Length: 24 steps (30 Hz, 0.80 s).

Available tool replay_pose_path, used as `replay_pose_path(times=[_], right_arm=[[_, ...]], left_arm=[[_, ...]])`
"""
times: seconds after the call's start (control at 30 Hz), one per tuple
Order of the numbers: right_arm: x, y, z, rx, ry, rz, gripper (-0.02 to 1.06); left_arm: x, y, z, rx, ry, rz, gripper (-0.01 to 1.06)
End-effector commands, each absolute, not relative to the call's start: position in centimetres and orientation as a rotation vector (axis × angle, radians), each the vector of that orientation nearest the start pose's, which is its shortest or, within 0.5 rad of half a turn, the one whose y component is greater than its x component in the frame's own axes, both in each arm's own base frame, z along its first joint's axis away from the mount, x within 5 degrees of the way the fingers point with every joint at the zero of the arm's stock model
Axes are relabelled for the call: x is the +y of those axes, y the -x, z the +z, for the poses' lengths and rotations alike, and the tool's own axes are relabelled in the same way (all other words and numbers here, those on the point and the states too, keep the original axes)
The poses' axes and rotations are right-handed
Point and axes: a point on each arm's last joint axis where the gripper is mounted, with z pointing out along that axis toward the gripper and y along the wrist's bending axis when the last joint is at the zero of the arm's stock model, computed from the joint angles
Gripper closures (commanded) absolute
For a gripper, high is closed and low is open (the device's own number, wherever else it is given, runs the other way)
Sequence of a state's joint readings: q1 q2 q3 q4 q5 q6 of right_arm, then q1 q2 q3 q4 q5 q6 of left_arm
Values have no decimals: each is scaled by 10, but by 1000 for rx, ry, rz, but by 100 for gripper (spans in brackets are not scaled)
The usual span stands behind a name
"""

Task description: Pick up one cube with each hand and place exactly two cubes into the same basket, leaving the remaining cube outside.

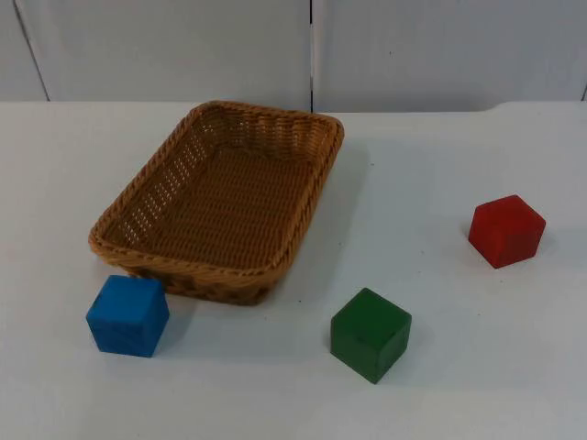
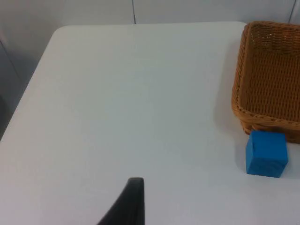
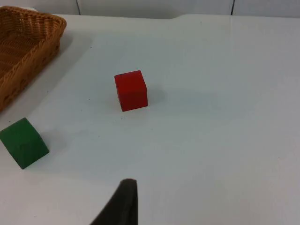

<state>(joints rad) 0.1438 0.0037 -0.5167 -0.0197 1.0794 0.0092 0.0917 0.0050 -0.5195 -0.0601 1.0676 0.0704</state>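
Left pincer [image 2: 129,201] above bare table [image 2: 117,103], finger state unclear, blue cube [image 2: 266,153] beside wicker basket [image 2: 243,112], nothing between.

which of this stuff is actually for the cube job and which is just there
For the job:
- brown woven wicker basket
- blue wooden cube
- green wooden cube
- red wooden cube

Just there:
- white table top
- grey partition wall
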Motion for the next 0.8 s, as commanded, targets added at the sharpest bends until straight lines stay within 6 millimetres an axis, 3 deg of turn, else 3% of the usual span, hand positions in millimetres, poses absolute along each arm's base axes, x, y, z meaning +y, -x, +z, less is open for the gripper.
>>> replay_pose_path(times=[0.0,0.77], right_arm=[[-2,7,280,2041,131,71,-1],[-3,7,280,2042,130,55,-1]], left_arm=[[-6,6,281,2026,24,13,0],[-7,6,281,2021,54,-19,0]])
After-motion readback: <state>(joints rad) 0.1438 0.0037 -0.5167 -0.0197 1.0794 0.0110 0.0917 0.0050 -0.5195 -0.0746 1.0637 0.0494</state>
